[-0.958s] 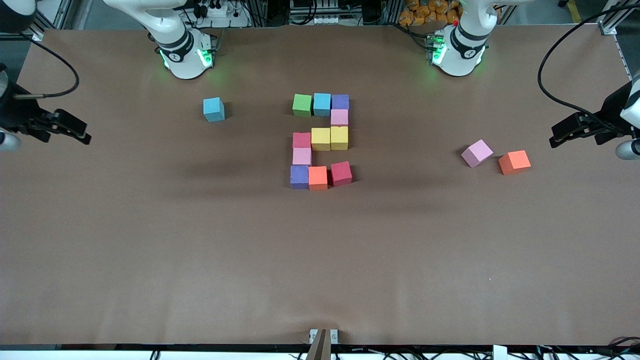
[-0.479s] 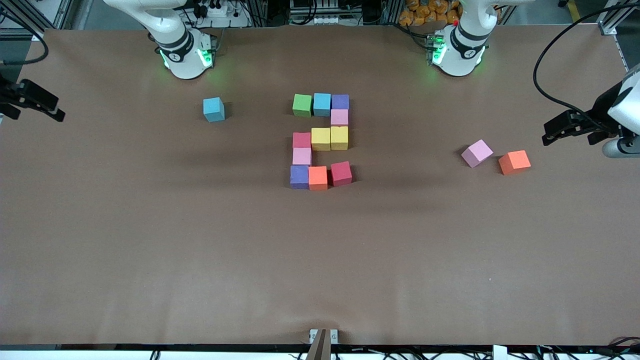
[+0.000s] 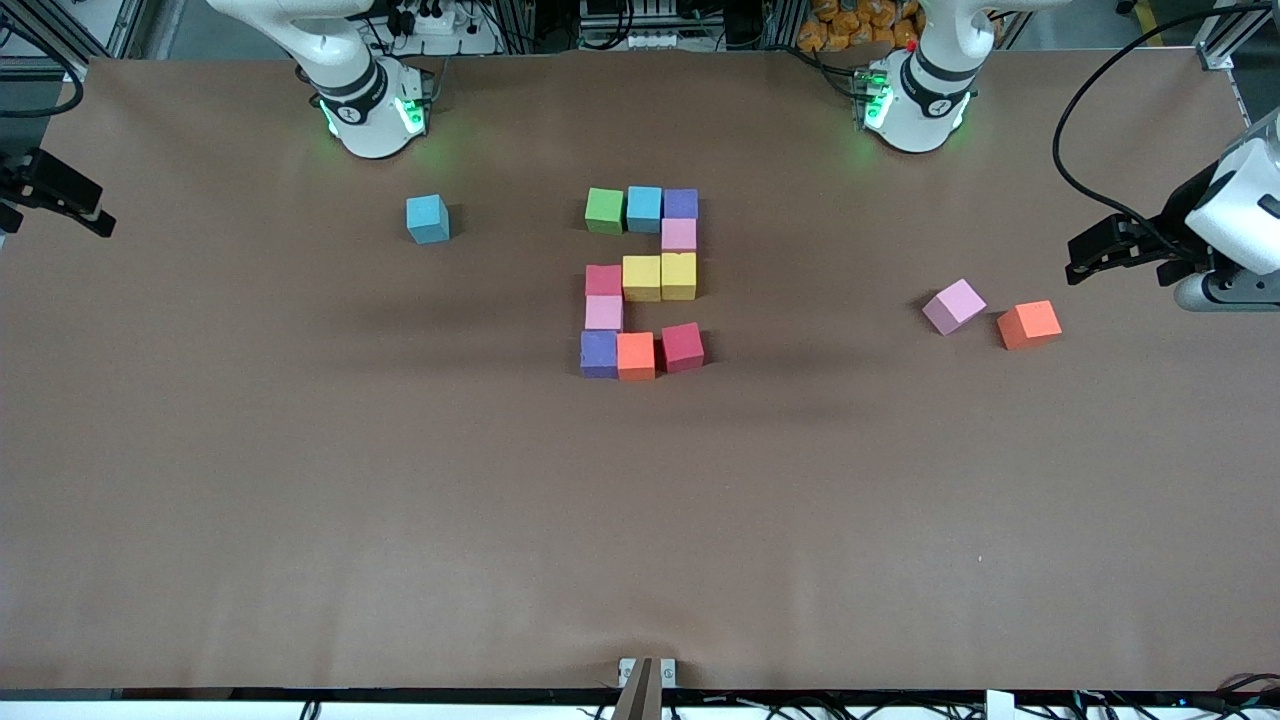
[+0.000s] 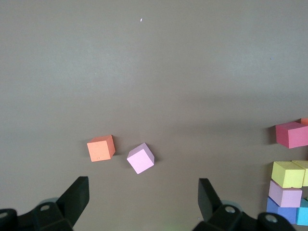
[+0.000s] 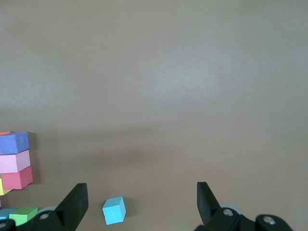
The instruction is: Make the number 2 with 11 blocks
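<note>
Number 2 (image 3: pixel 642 283): I see it laid flat at the middle of the table (image 3: pixel 300 500), eleven cubes touching or nearly touching.
Top row of the 2: green block (image 3: pixel 604 210), blue block (image 3: pixel 644 208) and purple block (image 3: pixel 680 203), the row closest to the robot bases.
Next rows: a pink block (image 3: pixel 678 234) just under the purple one; then red block (image 3: pixel 603 280) and two yellow blocks (image 3: pixel 660 277) in a line; a second pink (image 3: pixel 603 313) below the red.
Bottom row of the 2: purple (image 3: pixel 598 353), orange block (image 3: pixel 635 356) and a dark red block (image 3: pixel 682 347) that sits slightly turned and a touch out of line.
Spare blue block (image 3: pixel 427 218): I find it well apart from the 2, toward the right arm's end of the table, level with the top row.
Spare pink block (image 3: pixel 953 306) and spare orange block (image 3: pixel 1028 324): near each other but apart, both turned, well away from the 2 toward the left arm's end.
Left gripper (image 3: pixel 1095 260): I have it over the table's edge at the left arm's end, fingers (image 4: pixel 77 197) spread wide, nothing between them.
Right gripper (image 3: pixel 75 205): at the table's edge at the right arm's end, fingers (image 5: pixel 77 199) spread wide and holding nothing.
</note>
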